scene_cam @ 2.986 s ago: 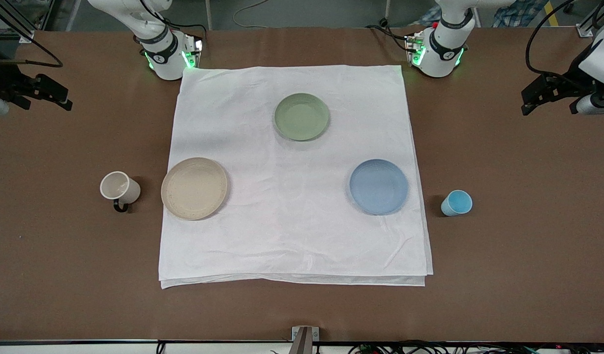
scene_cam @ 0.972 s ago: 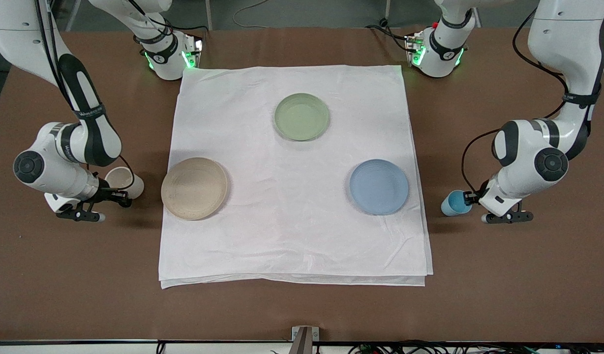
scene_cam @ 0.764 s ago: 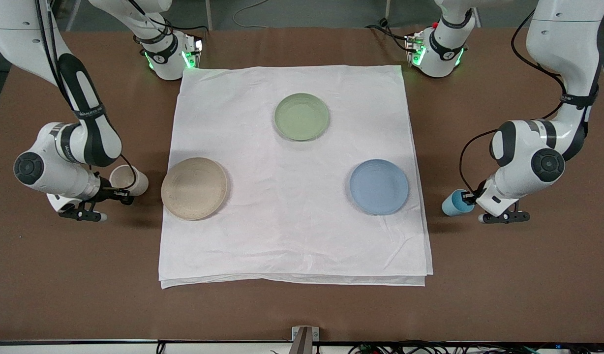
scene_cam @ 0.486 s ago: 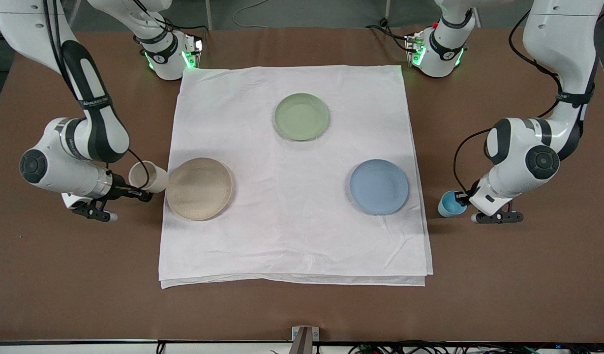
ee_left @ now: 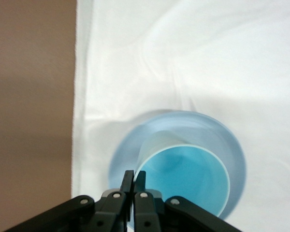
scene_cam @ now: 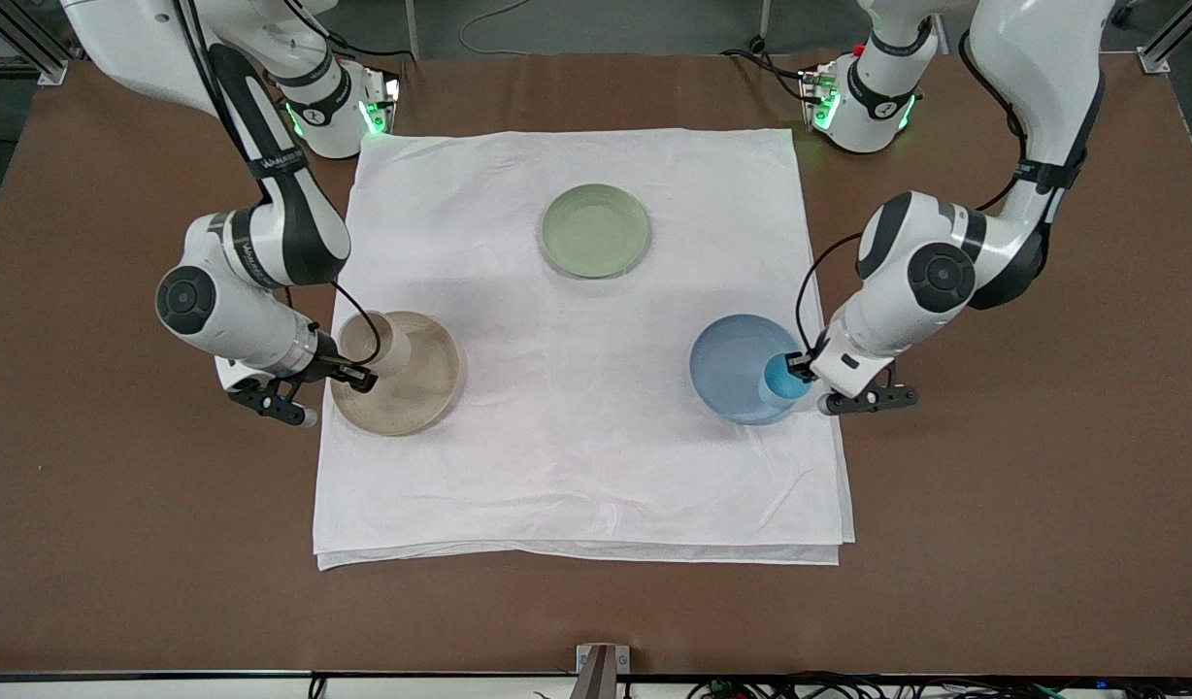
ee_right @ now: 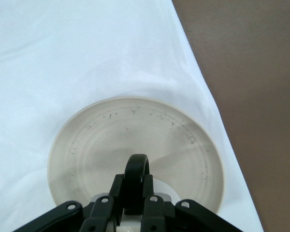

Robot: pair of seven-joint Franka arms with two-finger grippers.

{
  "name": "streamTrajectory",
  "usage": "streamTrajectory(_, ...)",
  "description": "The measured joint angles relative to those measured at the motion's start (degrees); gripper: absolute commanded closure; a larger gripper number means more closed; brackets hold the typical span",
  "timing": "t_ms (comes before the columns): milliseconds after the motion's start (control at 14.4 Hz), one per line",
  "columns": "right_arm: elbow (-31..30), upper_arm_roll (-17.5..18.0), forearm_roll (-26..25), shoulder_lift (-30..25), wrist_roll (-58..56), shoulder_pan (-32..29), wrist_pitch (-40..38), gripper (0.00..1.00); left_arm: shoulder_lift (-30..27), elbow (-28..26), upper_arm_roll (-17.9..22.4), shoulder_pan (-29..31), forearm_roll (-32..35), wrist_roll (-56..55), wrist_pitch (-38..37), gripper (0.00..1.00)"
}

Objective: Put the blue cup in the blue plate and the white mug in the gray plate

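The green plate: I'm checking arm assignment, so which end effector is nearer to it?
Neither clearly; they look about equally far from the green plate. The left end effector holds the blue cup over the blue plate; the right end effector holds the white mug over the gray plate.

The right claw [ee_right: 131,205] covers most of the white mug [ee_right: 160,186]; the blue cup [ee_left: 183,176] runs off the left wrist view's edge.
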Motion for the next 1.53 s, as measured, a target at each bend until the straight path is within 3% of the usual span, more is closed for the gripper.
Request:
streamTrajectory(69,-0.60,-0.04,-0.01,0.31,0.00,0.03,1.17,0.13,0.19,-0.18,-0.18,-0.51,0.00,-1.23,-0.08,1.00)
streamTrajectory(139,-0.83,-0.20,-0.01,0.81,-0.01,0.02,1.77,0.00,0.69,-0.40,-0.17,-1.09,0.00,-2.47,-0.07,0.99)
streamTrajectory(278,-0.76,-0.54,-0.02,1.62,-0.04,0.00,2.35,0.00,2.46,-0.51,-0.18,-2.08,0.00,-3.97,0.22,0.94)
streamTrajectory(347,-0.54,-0.64,-0.02,1.65,-0.08,-0.02,2.37,0.00,3.40,-0.51,-0.16,-2.32,0.00,-4.18,0.53,0.80)
streamTrajectory(556,2.99,-1.04,-0.37,1.02,-0.68,-0.04,-3.02,0.00,4.61,-0.17,-0.07,-2.32,0.00,-4.23,1.23,0.00)
streamTrajectory(833,20.83,-3.67,-6.04,-1.83,-9.47,-2.36,-31.04,0.00,1.64,3.18,0.04,-1.65,0.00,-4.26,0.11,0.00)
streamTrajectory(972,29.07,-4.18,-8.79,-2.91,-17.65,-5.34,-42.47,0.00,-2.13,8.11,0.23,-1.16,0.00,-4.26,-7.25,0.00)
streamTrajectory(1250,38.37,-4.58,-9.99,-3.12,-28.44,-10.72,-54.06,0.00,-7.33,20.98,0.59,2.30,0.10,-2.81,-25.16,0.00)
streamTrajectory(1528,45.42,-4.62,-10.47,-3.09,-29.60,-12.38,-59.72,0.00,-10.19,28.13,0.61,8.42,0.11,6.43,-35.19,0.00)
